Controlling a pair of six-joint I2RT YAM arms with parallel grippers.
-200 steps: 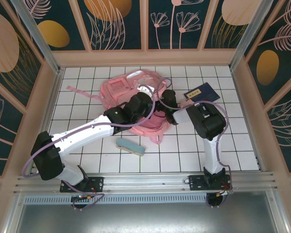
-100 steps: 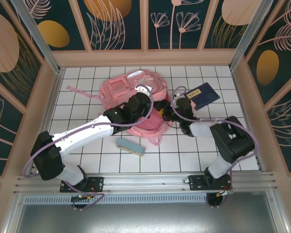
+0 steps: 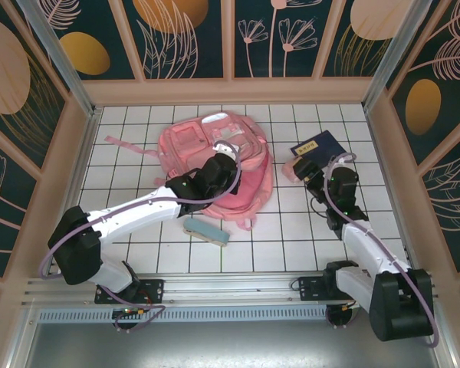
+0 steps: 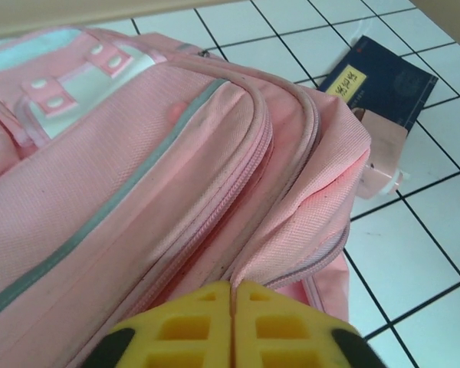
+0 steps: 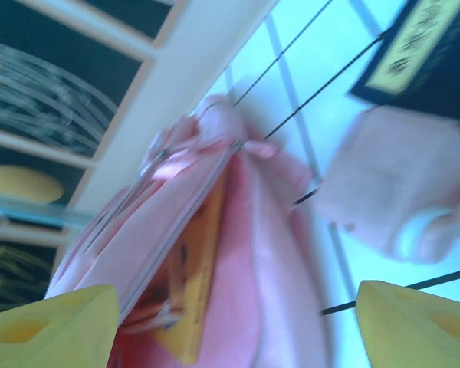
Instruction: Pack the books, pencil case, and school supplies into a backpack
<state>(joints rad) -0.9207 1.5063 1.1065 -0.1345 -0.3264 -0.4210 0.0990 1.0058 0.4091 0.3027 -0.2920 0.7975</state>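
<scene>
Fabric of the backpack (image 3: 190, 142) lay spread over the far middle of the tabletop (image 3: 276, 238), front pockets up and mouth turned toward the right arm. The left end effector (image 4: 231, 318) sat low on the bag with its yellow pads pressed flat together. The edge of the zip flap ran straight into that seam, so I took it to be pinching the flap to keep the mouth lifted for loading.

The right end effector (image 5: 234, 307) hovered just off the bag's right side, fingers spread wide with nothing between them, facing the opening. Inside that opening, through the right wrist camera, an orange book (image 5: 190, 268) showed edge-on, tucked between the pink walls.

A navy book (image 3: 319, 146) with a yellow label strip lay flat to the right of the bag. The pink pouch (image 3: 291, 169) rested at its near corner, close in front of the open fingers, which I judged handy for a next pick. The pencil case (image 3: 207, 230), long and pale teal, lay on the tiles on the near side of the bag, beside a loose strap.

The bag looked soft and slack, with a pale strip across its front. I guessed it would sag shut if the flap were let go.
</scene>
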